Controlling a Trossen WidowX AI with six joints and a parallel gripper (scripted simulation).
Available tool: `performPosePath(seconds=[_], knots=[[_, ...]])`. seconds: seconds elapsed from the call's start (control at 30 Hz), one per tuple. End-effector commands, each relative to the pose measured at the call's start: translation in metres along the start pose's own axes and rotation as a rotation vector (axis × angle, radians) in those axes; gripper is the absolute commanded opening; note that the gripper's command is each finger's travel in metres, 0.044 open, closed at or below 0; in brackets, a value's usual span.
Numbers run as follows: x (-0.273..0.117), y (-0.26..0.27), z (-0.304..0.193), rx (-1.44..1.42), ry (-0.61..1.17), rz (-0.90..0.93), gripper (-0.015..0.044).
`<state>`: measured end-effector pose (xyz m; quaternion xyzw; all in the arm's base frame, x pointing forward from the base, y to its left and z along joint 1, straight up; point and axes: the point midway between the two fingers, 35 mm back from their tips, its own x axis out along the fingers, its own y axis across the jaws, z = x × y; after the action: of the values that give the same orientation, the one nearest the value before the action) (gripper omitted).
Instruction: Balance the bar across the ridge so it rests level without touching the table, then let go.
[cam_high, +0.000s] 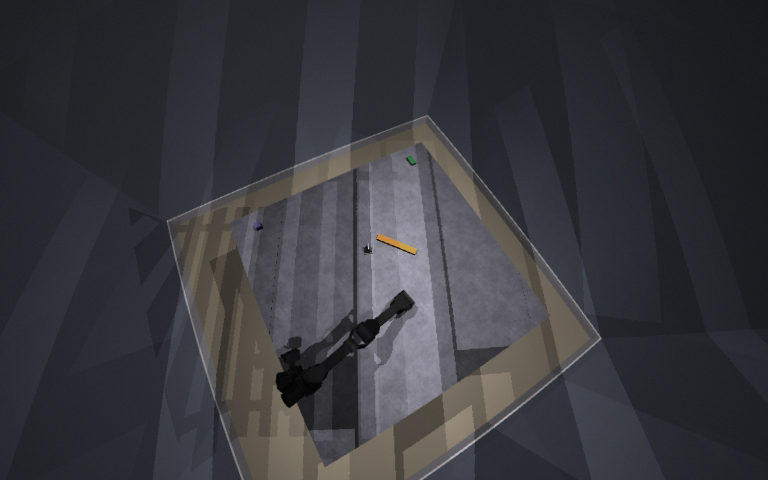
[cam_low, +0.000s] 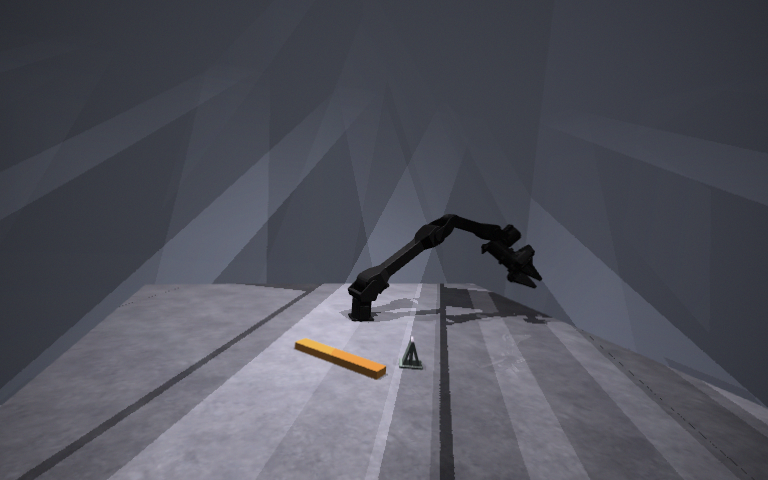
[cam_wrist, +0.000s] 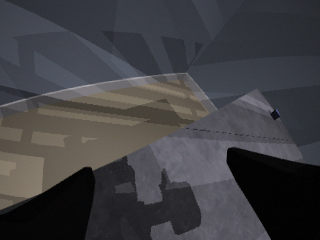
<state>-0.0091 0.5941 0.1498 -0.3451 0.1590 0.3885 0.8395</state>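
Gripper (cam_high: 283, 391) (cam_low: 537, 282) (cam_wrist: 162, 166) spread wide, nothing between fingers. Orange bar (cam_high: 396, 244) (cam_low: 339, 358) flat on worktop (cam_high: 481, 271) (cam_low: 186, 322) (cam_wrist: 200, 155), three o'clock of ridge (cam_high: 368, 249) (cam_low: 410, 365) in top view. Looks stiff, probably light; best pinched mid-length across narrow width, lest one end dip.

Top cam looked down from high over the table (cam_high: 481, 271) (cam_low: 186, 362) (cam_wrist: 215, 165), far off. Exterior faced my arm (cam_high: 334, 356) (cam_low: 402, 260) across it, nearer. Wrist looked out past my claw (cam_low: 525, 274) (cam_wrist: 160, 162); shared table with top.
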Motion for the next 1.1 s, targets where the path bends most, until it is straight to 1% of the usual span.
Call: performPosePath(seconds=[0.0, 0.07, 0.1, 0.63, 1.07], knots=[[0.001, -0.001, 0.000, 0.000, 0.002, -0.001, 0.0374], [0.007, -0.010, -0.001, -0.004, 0.015, -0.006, 0.0321], [0.011, -0.016, -0.002, -0.007, 0.025, -0.010, 0.0315], [0.074, -0.128, -0.028, -0.047, 0.200, -0.066, 0.0315], [0.107, -0.220, -0.065, -0.043, 0.341, -0.093, 0.0315]])
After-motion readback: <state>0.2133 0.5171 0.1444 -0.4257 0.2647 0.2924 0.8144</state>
